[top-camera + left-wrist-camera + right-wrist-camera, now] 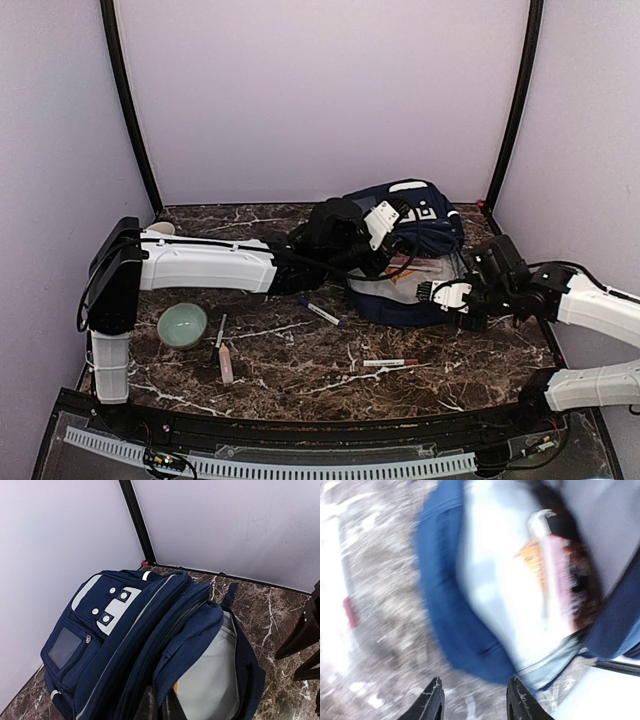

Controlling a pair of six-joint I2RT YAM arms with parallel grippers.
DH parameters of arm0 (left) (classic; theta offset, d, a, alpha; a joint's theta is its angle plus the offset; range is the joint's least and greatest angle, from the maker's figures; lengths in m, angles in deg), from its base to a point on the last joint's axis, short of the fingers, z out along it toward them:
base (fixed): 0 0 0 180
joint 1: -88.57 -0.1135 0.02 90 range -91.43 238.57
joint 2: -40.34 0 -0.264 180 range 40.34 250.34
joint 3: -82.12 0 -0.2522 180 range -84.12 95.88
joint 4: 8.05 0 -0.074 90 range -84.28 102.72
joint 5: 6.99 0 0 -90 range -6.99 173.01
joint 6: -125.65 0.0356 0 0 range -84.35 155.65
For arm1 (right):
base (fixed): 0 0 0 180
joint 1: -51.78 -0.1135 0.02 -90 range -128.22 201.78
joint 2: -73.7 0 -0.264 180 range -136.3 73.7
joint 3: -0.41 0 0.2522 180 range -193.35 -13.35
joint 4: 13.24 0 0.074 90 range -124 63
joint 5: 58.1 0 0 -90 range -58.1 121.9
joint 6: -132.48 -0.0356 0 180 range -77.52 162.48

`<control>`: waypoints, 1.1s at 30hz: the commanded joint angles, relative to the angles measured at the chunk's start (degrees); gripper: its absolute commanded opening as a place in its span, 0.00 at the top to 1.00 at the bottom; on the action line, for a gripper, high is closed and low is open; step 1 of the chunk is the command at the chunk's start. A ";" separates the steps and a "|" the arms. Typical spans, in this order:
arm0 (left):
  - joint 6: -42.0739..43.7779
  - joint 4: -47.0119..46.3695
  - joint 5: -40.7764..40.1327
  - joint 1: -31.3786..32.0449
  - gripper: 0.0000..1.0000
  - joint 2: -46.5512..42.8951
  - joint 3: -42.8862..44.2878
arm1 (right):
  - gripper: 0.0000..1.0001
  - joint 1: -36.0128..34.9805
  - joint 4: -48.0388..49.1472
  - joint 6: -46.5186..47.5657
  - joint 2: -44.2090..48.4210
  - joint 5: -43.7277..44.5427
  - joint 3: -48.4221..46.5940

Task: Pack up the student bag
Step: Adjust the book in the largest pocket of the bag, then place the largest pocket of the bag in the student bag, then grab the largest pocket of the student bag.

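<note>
Looking at the student bag [430,225] lying at the back right of the marble surface [300,360], main pocket gaping, grey lining on show. Seeing the left hand [390,240] clenched on the flap edge there. Got the right hand [475,695] released just beside the opening, gripping nothing. Also spotting a green bowl [182,325] and pens [390,362] on the near side.
</note>
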 commanded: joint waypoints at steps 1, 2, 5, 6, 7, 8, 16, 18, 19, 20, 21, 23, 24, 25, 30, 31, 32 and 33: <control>-3.96 -3.03 5.63 -0.06 1.00 -1.97 0.13 | 0.59 4.62 -10.67 -1.83 3.49 -8.29 -0.75; -4.31 -3.18 6.97 -0.20 1.00 -1.20 -0.30 | 0.60 7.03 -11.40 -1.99 3.64 -10.67 -2.16; -5.22 -4.59 11.64 -0.26 1.00 1.13 -1.31 | 0.60 14.43 -11.77 -2.93 2.65 -19.15 -7.11; -5.24 -4.64 13.24 -0.26 1.00 1.94 -1.30 | 0.60 16.68 -11.71 -3.28 1.45 -21.96 -8.86; -5.31 -4.58 14.42 -0.26 1.00 2.97 -1.22 | 0.60 18.78 -11.73 -3.65 -0.14 -24.78 -10.97; -5.54 -4.42 15.31 -0.26 1.00 3.54 -1.20 | 0.61 20.38 -11.68 -4.51 -1.99 -27.75 -13.32; -5.05 1.65 25.49 -0.26 0.69 3.33 -0.40 | 0.59 28.72 -9.17 -10.96 -19.86 -43.10 -27.50; -4.37 4.28 25.24 -0.26 0.56 1.20 -1.11 | 0.58 28.91 -10.69 -10.24 -26.02 -44.26 -31.49; -3.98 4.01 24.46 -0.26 0.52 -0.58 -2.55 | 0.59 29.00 -11.41 -9.99 -28.46 -44.82 -32.32; -3.54 3.15 23.90 -0.26 0.48 -2.86 -4.68 | 0.59 29.19 -11.63 -10.03 -30.19 -45.90 -32.73; -3.09 2.58 23.39 -0.26 0.45 -5.13 -6.85 | 0.58 29.35 -11.61 -10.05 -31.62 -47.13 -32.83; -2.04 3.51 22.60 -0.32 0.42 -9.87 -10.91 | 0.58 29.41 -10.78 -10.35 -33.55 -48.65 -32.76; -1.39 4.34 21.43 -0.45 0.41 -11.90 -12.45 | 0.58 29.41 -10.65 -10.32 -34.63 -48.78 -32.75; -0.72 5.06 20.39 -0.81 0.40 -13.90 -14.23 | 0.58 29.41 -10.38 -10.07 -36.02 -48.61 -32.73; -3.82 5.26 20.87 -8.30 0.39 -18.66 -23.18 | 0.61 29.59 -3.52 -14.63 -41.23 -45.57 -30.85; -4.78 4.08 23.08 -10.13 0.40 -18.88 -25.00 | 0.62 29.59 -2.93 -15.41 -42.45 -44.14 -31.04; -5.30 2.90 25.79 -11.73 0.40 -18.92 -26.61 | 0.62 29.59 -1.91 -16.42 -43.71 -42.31 -30.92; -5.66 1.78 28.13 -13.25 0.40 -18.52 -27.77 | 0.63 29.59 -0.66 -17.47 -44.58 -40.21 -30.38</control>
